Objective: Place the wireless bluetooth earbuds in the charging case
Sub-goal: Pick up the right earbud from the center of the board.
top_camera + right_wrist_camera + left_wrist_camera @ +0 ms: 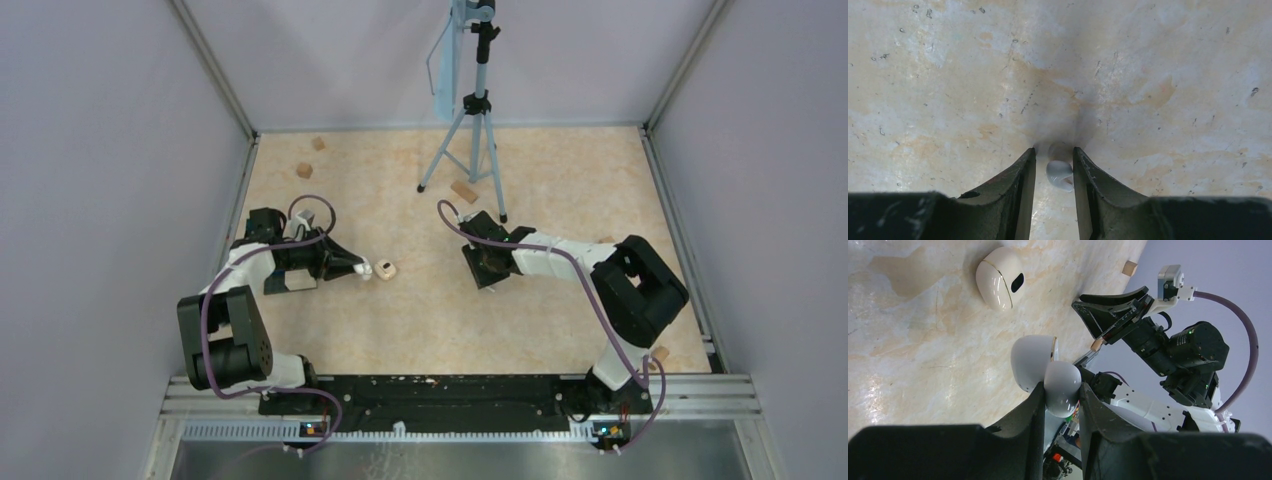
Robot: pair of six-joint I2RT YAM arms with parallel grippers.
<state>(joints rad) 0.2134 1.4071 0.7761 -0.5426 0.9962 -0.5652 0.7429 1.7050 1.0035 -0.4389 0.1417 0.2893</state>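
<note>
Got 1 open case (1034, 362) pinched tight in left gripper (1060, 396) jaws, near 2nd case (998, 277) on table (948, 75). Got earbud (1058, 172) between right gripper (1054, 161) narrow jaws, down at table; can't tell if gripped.

From the right wrist, the 12 o'clock end of the tiny white plastic earbud (1058, 172) blurred into shadow between the fingers of the right end effector (1054, 162), and whether either finger touched it could not be told. In the top view that end effector's own black body hid its fingertips and most of the earbud under them. The left end effector (1061, 392) covered the 6 o'clock part of the white rounded plastic charging case (1029, 360), whose inner hollows faced away from the lens. Both wrist views cut the black finger bases off at 6 o'clock. The light-blue-legged tripod (480, 100) ran out of the top view at 12 o'clock.
</note>
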